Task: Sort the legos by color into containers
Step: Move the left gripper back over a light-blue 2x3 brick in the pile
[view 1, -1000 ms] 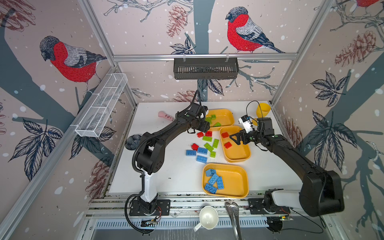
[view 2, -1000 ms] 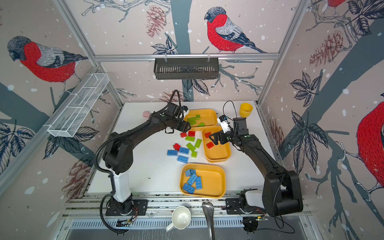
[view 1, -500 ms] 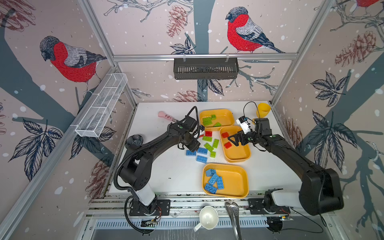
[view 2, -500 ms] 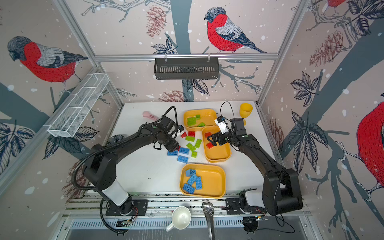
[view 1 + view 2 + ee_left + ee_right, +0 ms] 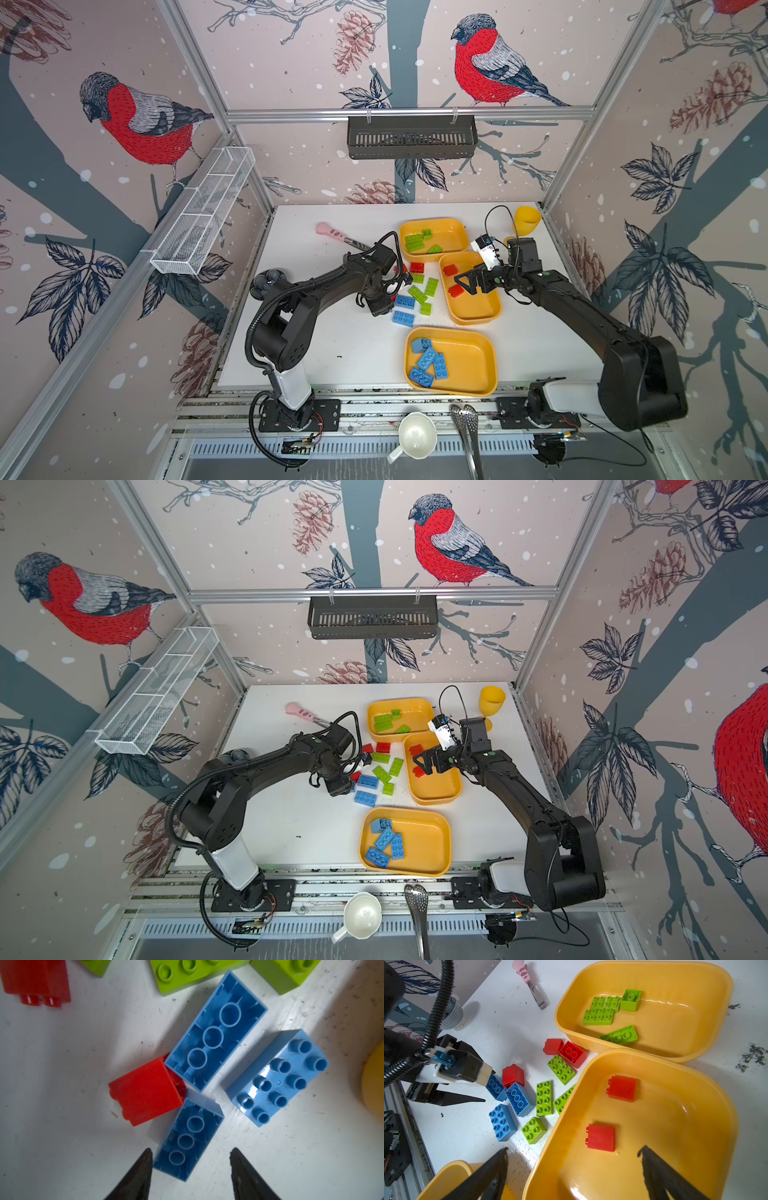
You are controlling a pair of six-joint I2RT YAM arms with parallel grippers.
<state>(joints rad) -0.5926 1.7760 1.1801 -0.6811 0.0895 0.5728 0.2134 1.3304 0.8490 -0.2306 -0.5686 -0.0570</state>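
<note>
We see a booth whose walls (image 5: 145, 124) carry a wallpaper of red-breasted birds and pine cones, framed by aluminium rails (image 5: 407, 112). A white wire basket (image 5: 203, 216) hangs on the left-hand wall and a dark slotted basket (image 5: 411, 137) on the back rail. The white table (image 5: 332, 353), speckled with dark marks, forms the work surface; both arms are mounted just beyond its near edge. Three yellow-orange trays lie on its right half:
- the green tray (image 5: 451, 237) at the far edge, with four green bricks
- the red tray (image 5: 478, 309) just in front of it, with two red bricks
- the blue tray (image 5: 469, 365) at the near edge, with several blue bricks

A yellow goblet (image 5: 527, 220) stands in the far right corner and a pink-handled tool (image 5: 332, 232) lies near the far edge. The loose legos (image 5: 417, 286), red, green and blue, lie at mid-table, just left of the red tray. The right gripper (image 5: 574, 1148) hangs over the red tray, jaws spread wide and empty. The left gripper (image 5: 191, 1149) is low over the loose pile, jaws partly apart astride an upturned blue brick (image 5: 187, 1140) that touches a red brick (image 5: 145, 1093). We see one finger just beside the blue brick and the other clear of it, so nothing is clamped
</note>
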